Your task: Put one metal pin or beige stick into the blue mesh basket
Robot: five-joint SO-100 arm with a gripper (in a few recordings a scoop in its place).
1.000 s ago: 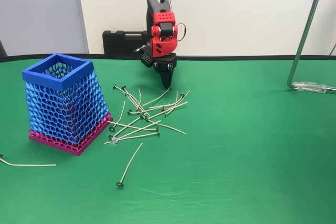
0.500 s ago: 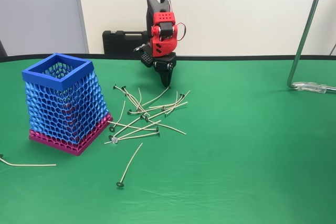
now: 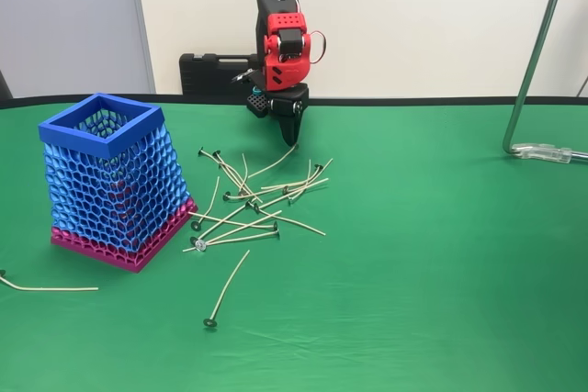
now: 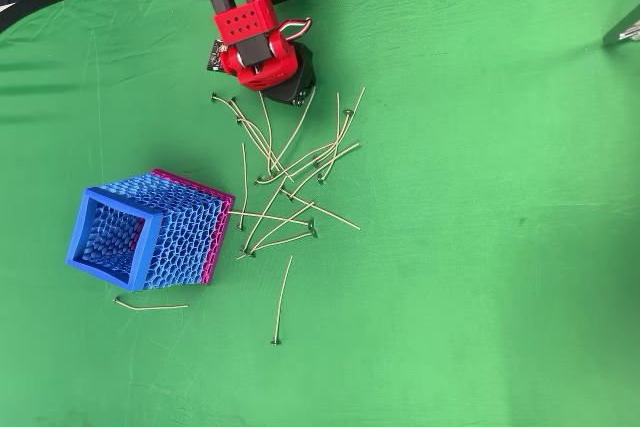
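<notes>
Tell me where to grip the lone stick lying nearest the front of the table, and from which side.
Grip the lone stick mid-shaft, coming straight down from above with the jaws across its length. It lies flat on the green cloth, apart from the pile, so nothing crowds it; the disc end looks harder to pinch.

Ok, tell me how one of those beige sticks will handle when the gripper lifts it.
The beige stick looks thin and slightly bowed, so probably light and a bit bendy. Those in the pile cross each other, so lifting one may drag neighbours along.
</notes>
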